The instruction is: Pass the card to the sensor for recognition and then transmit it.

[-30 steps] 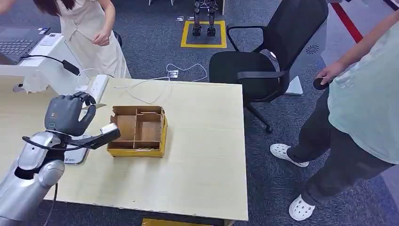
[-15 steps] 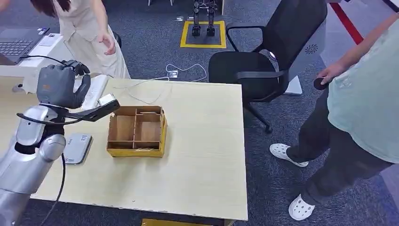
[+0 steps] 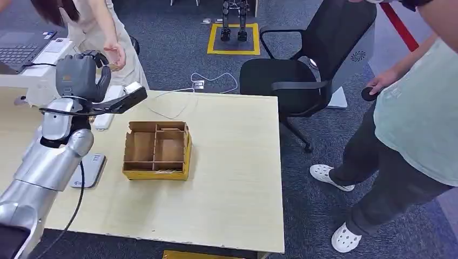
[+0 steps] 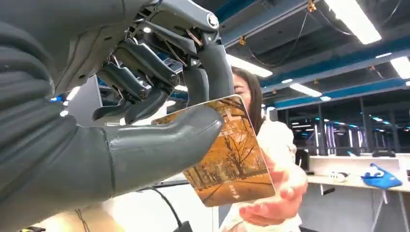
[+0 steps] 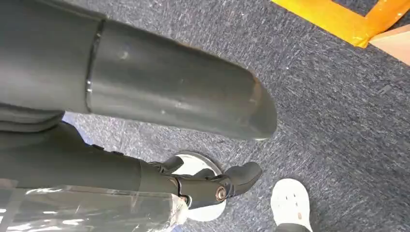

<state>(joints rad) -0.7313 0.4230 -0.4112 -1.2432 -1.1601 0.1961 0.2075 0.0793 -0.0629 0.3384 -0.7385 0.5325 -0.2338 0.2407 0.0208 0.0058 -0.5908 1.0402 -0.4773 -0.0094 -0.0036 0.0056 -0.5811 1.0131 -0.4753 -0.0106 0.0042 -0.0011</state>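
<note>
One card [image 4: 227,159], one wooden box [image 3: 157,150], one chair [image 3: 302,70], two people [image 3: 416,124]

I can't read any words here. The card [image 4: 232,159] has small white marks at about 6 o'clock, too blurry for me.

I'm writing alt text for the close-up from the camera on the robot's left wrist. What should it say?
The robot's grey left hand pinches a card printed with an orange autumn tree scene between thumb and fingers. A person's open hand waits just beyond the card, with ceiling strip lights above.
</note>
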